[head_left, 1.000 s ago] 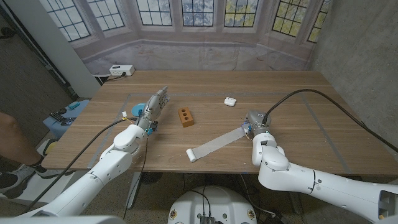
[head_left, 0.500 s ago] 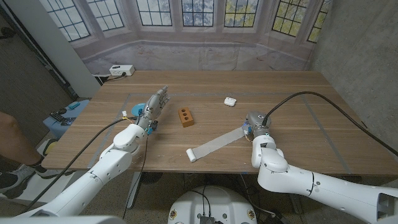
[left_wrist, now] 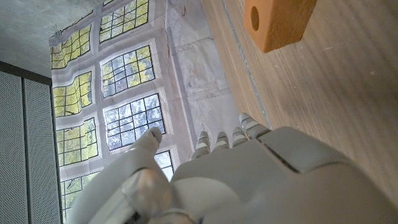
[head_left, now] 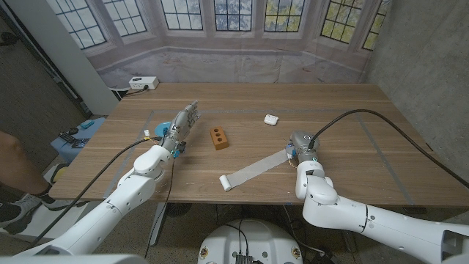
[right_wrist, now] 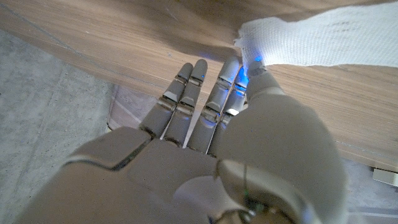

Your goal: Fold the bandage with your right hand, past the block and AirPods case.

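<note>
A white bandage (head_left: 256, 168) lies unrolled in a slanted strip, its rolled end (head_left: 226, 182) close to the table's front edge. My right hand (head_left: 295, 149) is at the strip's far end; in the right wrist view its thumb and a finger (right_wrist: 231, 87) pinch the bandage (right_wrist: 311, 37) corner, the other fingers stretched out. The orange block (head_left: 218, 137) (left_wrist: 277, 22) sits left of the strip's middle. The white AirPods case (head_left: 271, 118) lies farther back. My left hand (head_left: 180, 127) (left_wrist: 249, 180) holds nothing, fingers straight, left of the block.
A white power strip (head_left: 143, 83) sits at the table's back left corner. A black cable (head_left: 381, 121) arcs over the table to my right arm. A person's leg (head_left: 10, 158) and a blue object (head_left: 73, 141) are off the table's left side.
My right forearm has edged slightly left; the hand stays at the bandage's end. The bandage, block, case and left hand have not moved.
</note>
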{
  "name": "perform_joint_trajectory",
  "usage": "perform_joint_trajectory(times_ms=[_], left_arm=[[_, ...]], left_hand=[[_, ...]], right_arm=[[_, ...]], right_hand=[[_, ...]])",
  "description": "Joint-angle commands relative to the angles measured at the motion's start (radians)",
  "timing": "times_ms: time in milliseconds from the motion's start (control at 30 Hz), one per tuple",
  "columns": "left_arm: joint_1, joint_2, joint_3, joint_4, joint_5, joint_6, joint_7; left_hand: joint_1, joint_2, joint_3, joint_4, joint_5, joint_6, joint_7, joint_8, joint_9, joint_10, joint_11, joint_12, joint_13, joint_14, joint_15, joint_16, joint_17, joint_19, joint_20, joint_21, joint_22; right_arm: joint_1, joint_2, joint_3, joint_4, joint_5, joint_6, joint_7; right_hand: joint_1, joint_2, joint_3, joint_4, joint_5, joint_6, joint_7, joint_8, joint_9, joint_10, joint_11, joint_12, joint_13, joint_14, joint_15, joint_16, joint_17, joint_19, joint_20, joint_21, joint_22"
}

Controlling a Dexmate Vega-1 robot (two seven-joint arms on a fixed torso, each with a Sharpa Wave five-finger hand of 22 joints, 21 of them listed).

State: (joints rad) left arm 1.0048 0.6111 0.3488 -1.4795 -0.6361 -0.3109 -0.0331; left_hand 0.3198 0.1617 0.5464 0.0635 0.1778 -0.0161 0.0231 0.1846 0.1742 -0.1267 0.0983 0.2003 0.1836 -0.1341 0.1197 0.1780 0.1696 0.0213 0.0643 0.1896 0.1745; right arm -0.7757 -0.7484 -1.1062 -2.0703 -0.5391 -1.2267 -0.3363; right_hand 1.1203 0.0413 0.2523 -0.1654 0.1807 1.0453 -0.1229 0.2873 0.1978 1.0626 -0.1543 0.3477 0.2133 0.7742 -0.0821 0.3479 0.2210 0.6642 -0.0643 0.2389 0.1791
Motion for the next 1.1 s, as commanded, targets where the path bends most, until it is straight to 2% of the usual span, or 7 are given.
perform_joint_trajectory(times_ms=[33, 500, 967, 1100], left_arm=[[-0.006, -0.005, 0.003, 0.013, -0.006, -0.001, -0.009], [0.010, -0.003, -0.002, 0.012, -0.012, -0.008, -0.007], [0.004, -0.008, -0.002, 0.031, -0.021, -0.013, -0.022], [0.005, -0.008, -0.003, 0.034, -0.021, -0.016, -0.022]], left_hand=[[-0.006, 0.002, 0.005, -0.001, -0.002, 0.006, 0.003, 0.000, 0.004, 0.003, -0.003, 0.006, 0.005, -0.002, 0.004, 0.002, 0.004, 0.001, 0.008, 0.007, 0.001], [-0.008, 0.002, 0.007, -0.002, -0.002, 0.006, 0.003, -0.001, 0.004, 0.003, -0.004, 0.006, 0.005, -0.001, 0.004, 0.002, 0.004, 0.001, 0.009, 0.007, 0.001], [-0.010, 0.003, 0.009, -0.003, -0.002, 0.007, 0.003, 0.000, 0.004, 0.004, -0.001, 0.006, 0.005, -0.002, 0.004, 0.002, 0.004, 0.001, 0.008, 0.007, 0.001], [-0.011, 0.003, 0.010, -0.003, -0.002, 0.008, 0.003, 0.000, 0.004, 0.005, -0.001, 0.007, 0.005, -0.001, 0.005, 0.002, 0.004, 0.000, 0.009, 0.007, 0.001]], right_arm=[[-0.006, 0.010, -0.006, -0.011, -0.030, -0.029, 0.001], [0.012, 0.031, -0.043, -0.037, -0.038, -0.094, 0.009], [0.069, 0.049, -0.101, -0.052, -0.009, -0.167, -0.008], [0.064, 0.057, -0.102, -0.055, -0.040, -0.169, 0.002]], right_hand=[[0.012, 0.000, -0.005, 0.001, 0.001, 0.016, 0.001, 0.005, 0.004, 0.015, -0.002, 0.009, 0.005, 0.011, -0.150, 0.005, 0.005, 0.013, -0.087, 0.004, 0.005], [0.023, 0.003, -0.011, 0.003, 0.001, 0.034, 0.001, 0.008, 0.006, 0.033, -0.002, 0.017, 0.011, 0.034, -0.149, 0.012, 0.008, 0.018, -0.090, 0.006, 0.005], [0.031, 0.003, -0.017, 0.003, -0.001, 0.038, 0.004, 0.005, 0.008, 0.035, -0.002, 0.018, 0.015, 0.042, -0.149, 0.014, 0.008, 0.020, -0.088, 0.006, 0.006], [0.032, 0.003, -0.018, 0.004, -0.001, 0.039, 0.005, 0.005, 0.008, 0.036, -0.003, 0.017, 0.015, 0.043, -0.148, 0.014, 0.009, 0.020, -0.087, 0.006, 0.006]])
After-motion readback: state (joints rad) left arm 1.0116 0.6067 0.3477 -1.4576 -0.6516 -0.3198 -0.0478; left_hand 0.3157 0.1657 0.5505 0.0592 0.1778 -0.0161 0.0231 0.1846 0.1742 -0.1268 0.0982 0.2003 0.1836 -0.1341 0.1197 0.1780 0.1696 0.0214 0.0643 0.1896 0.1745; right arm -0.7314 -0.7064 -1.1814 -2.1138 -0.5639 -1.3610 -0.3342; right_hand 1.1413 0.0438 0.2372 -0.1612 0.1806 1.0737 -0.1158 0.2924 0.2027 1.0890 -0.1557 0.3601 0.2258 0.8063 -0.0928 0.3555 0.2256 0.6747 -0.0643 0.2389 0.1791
